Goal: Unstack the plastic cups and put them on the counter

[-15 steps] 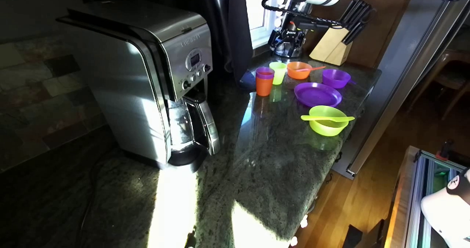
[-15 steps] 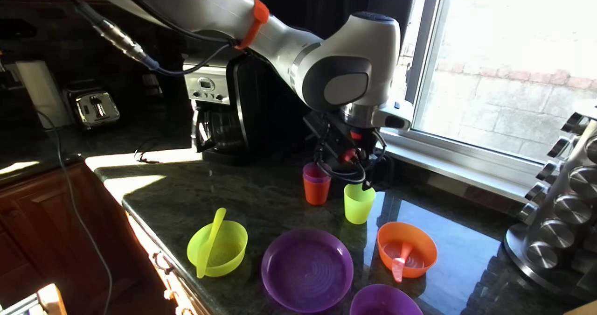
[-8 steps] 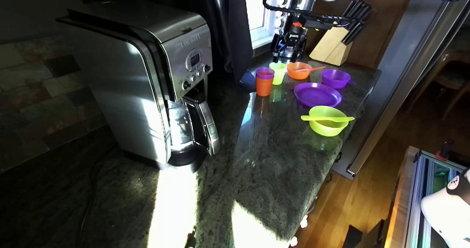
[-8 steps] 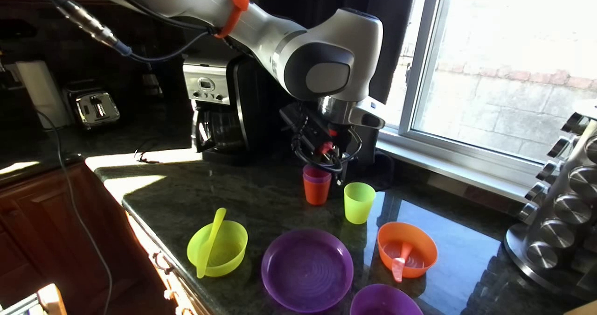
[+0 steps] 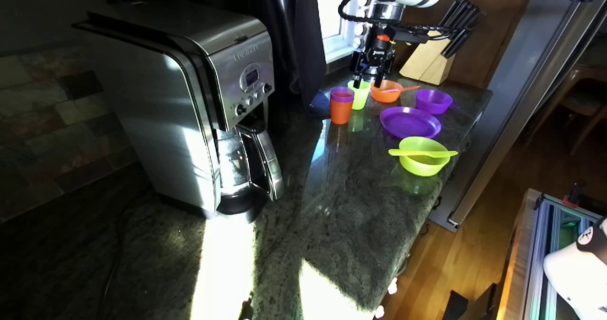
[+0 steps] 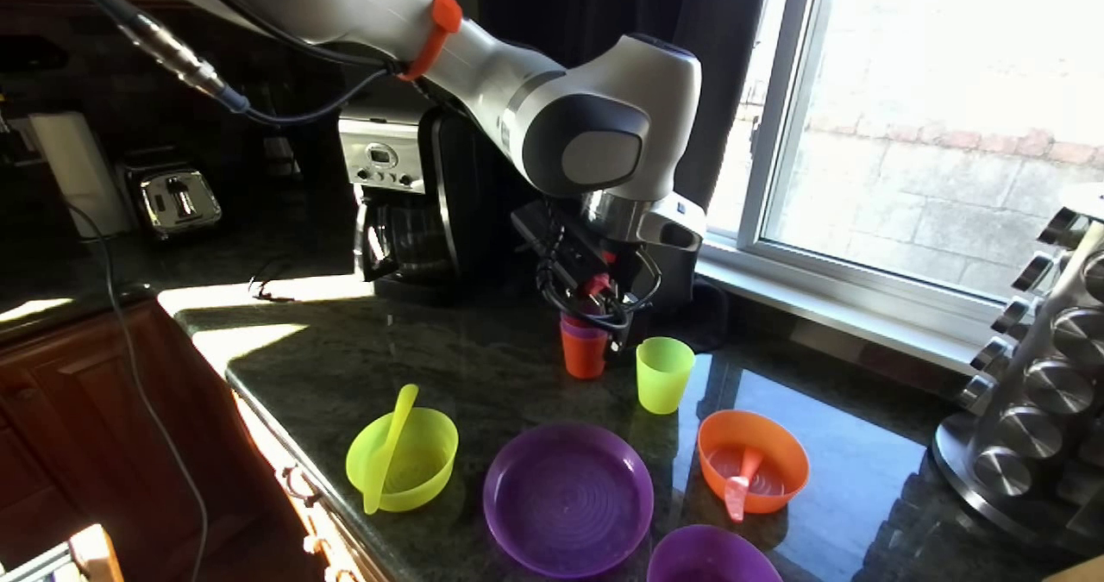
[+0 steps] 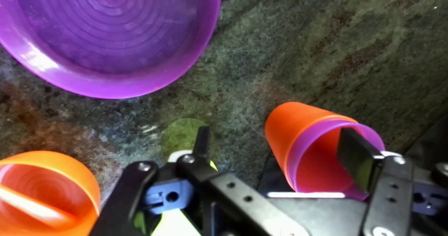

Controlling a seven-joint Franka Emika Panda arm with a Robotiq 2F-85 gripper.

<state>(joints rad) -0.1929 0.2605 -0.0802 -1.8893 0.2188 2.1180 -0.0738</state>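
The orange cup (image 5: 341,113) stands upright on the dark speckled counter (image 5: 346,192), with the purple cup (image 5: 342,99) nested in it, its rim showing above. The stack also shows in an exterior view (image 6: 584,359), its top partly covered by gripper cables. A lime green cup (image 6: 664,379) stands apart beside it. My gripper (image 5: 367,83) is open above the cups. In the wrist view my gripper (image 7: 278,148) has one finger overlapping the stack's mouth; I cannot tell whether it is inside or above. The opposite finger is apart from the stack, over the mostly hidden green cup.
A purple plate (image 6: 569,500), a green bowl (image 6: 414,470) with a green utensil across it, an orange bowl (image 6: 776,444) with a spoon and a purple bowl (image 6: 711,556) lie nearby. A coffee maker (image 5: 237,73), knife block (image 5: 427,59) and spice rack (image 6: 1026,392) stand around.
The arm has moved from above the green cup toward the orange and purple stack, the hand has turned, and it has dropped slightly. The cups have not moved.
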